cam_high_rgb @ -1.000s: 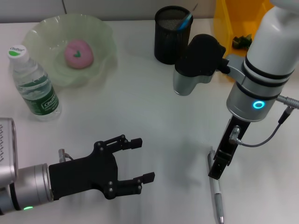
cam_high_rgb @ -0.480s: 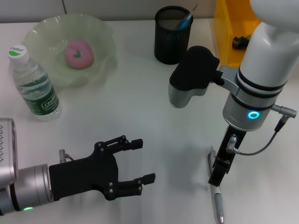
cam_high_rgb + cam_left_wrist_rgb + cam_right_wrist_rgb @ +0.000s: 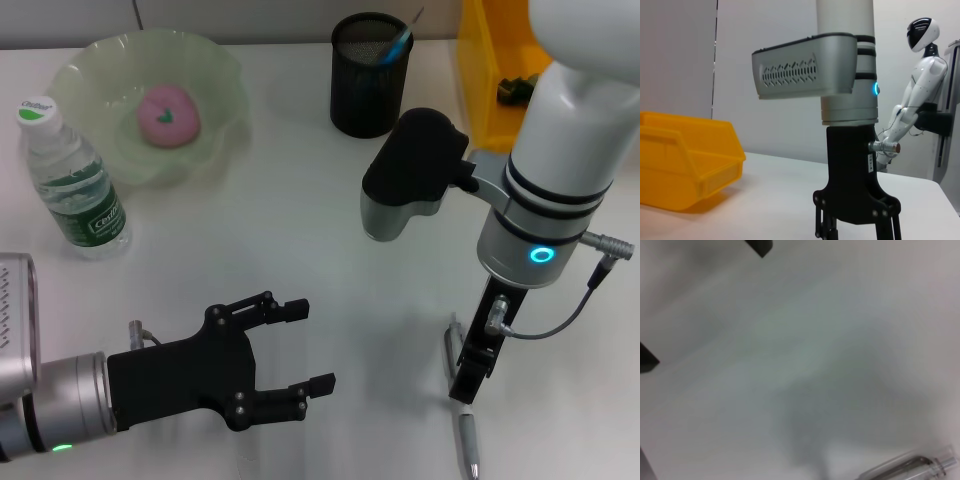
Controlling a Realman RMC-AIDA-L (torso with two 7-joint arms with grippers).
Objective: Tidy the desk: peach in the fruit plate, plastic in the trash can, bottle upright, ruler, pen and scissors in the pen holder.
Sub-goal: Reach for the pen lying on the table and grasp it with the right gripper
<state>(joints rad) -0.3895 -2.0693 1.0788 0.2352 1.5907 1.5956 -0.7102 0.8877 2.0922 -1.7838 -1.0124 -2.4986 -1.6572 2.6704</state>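
Nearest the robot, the left gripper (image 3: 312, 345) hovers low over the white desk (image 3: 300, 220) with its jaws spread wide and nothing between them. To its right the right gripper (image 3: 468, 378) points straight down at the silver pen (image 3: 466, 440), which lies flat on the desk near the front edge; its fingertips sit right at the pen's upper end, parted and not closed on it. Farther back on the left the water bottle (image 3: 70, 182) stands upright, just beside the pale green fruit plate (image 3: 215, 75) that holds the pink peach (image 3: 167, 114). At the back the black mesh pen holder (image 3: 368, 90) has items in it, with a yellow bin (image 3: 480, 70) to its right.
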